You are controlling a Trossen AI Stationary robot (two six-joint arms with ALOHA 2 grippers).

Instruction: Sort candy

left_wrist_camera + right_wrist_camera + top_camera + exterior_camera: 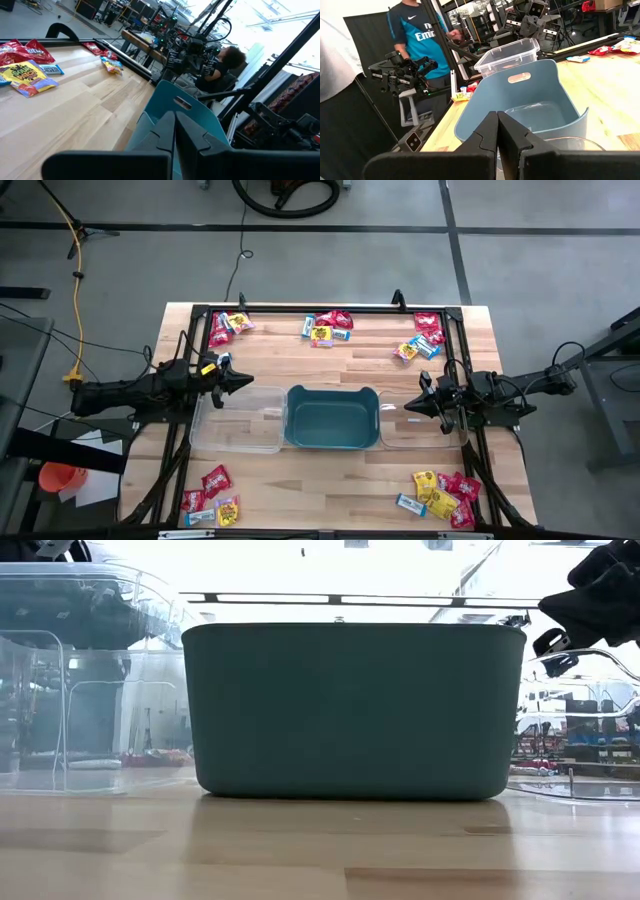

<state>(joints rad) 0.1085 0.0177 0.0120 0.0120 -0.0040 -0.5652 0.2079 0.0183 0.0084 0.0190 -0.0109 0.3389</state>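
Observation:
Candy in red, yellow and blue-and-white wrappers lies in heaps on the wooden table: far left (228, 328), far middle (328, 327), far right (422, 337), near left (212, 498) and near right (445, 495). A teal tub (332, 418) stands at the centre, between a clear bin on its left (235, 422) and another on its right (420, 428). My left gripper (248, 379) hangs shut over the left bin's far edge, pointing at the tub. My right gripper (407, 406) hangs shut over the right bin, also pointing at the tub. Both are level and hold nothing.
A black frame (330, 308) runs around the table's edges. Bare wood lies between the candy heaps and the bins. Beyond the table a person in a blue shirt (420, 35) stands and another person (222, 62) sits among equipment.

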